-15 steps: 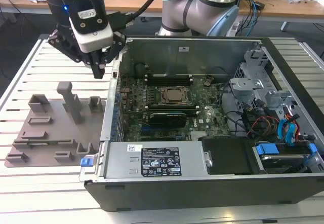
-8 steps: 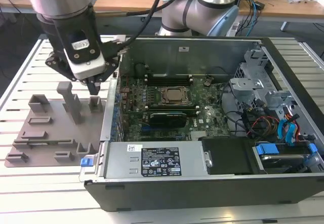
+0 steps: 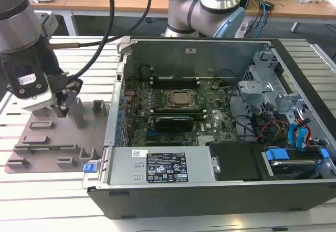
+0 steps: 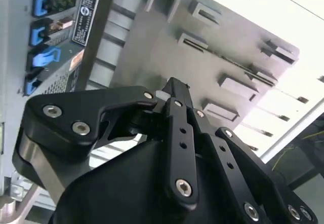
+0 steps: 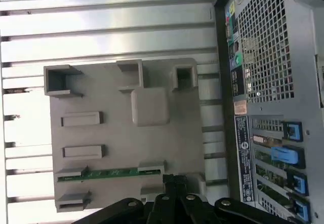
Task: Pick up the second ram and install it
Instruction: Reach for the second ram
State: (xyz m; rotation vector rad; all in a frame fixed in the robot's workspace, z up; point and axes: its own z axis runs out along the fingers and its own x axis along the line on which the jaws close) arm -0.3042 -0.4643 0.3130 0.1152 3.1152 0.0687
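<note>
The gripper (image 3: 63, 106) hangs low over a grey tray (image 3: 52, 148) that lies on the slatted metal table (image 3: 31, 200), at the exterior view's left of the open computer case (image 3: 210, 164). In both wrist views its fingers look drawn together with no gap to be seen at the tips (image 4: 172, 86), and nothing is held between them.

The second ram (image 5: 109, 173) is in the tray (image 5: 111, 133) – in the first wrist view it is a thin green stick standing on its long edge, its two ends tucked under small grey holders. The gripper's tip (image 5: 174, 181) hovers above the tray, still clear of the stick and its holders. The rest of the tray carries several other raised grey holders and blocks, and those that can be seen into look bare.

The case stands just beside the tray, its perforated back panel (image 5: 273, 57) facing it in the first wrist view. Inside, in the exterior view, the processor (image 3: 181, 99) sits in the middle of the board with long dark slots on either side of it – well apart from the gripper
</note>
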